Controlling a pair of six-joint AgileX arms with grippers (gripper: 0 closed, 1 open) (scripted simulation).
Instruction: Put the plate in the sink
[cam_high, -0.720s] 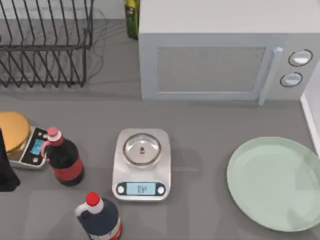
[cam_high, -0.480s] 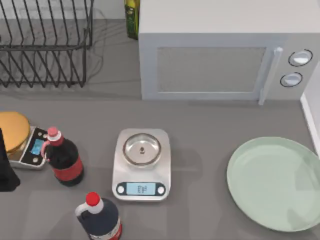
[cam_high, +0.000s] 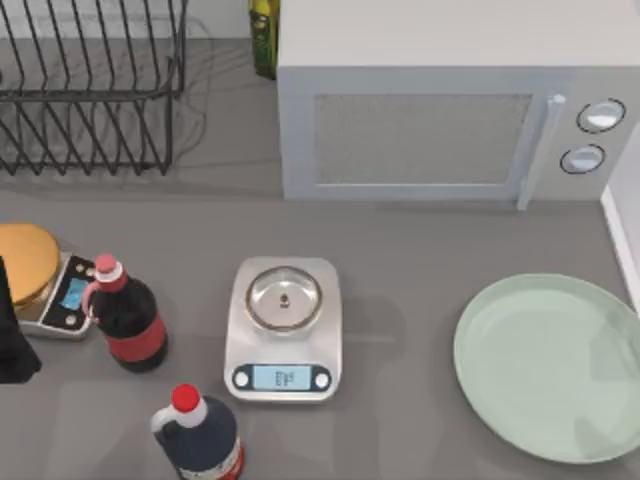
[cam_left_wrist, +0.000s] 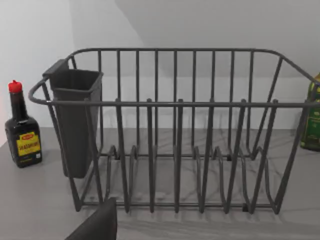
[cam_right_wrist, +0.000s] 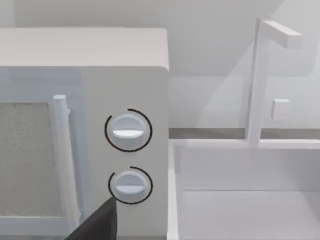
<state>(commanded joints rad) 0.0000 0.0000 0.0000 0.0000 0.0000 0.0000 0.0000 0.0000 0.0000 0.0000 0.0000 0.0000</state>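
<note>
My left gripper sits at the top view's left edge, a dark shape just left of the second scale carrying a golden-yellow disc; I cannot tell how its fingers stand. From its wrist camera I look at the wire dish rack, with a dark cutlery cup hung on one end and a soy sauce bottle beside it.

My right wrist camera faces the microwave, with its two dials, and the white sink directly beside it.

Taking the kitchen scale as landmark: the plate lies flat on the counter well to its right, nothing touching it, with the sink's white rim just beyond. Two dark bottles stand left of the scale.
</note>
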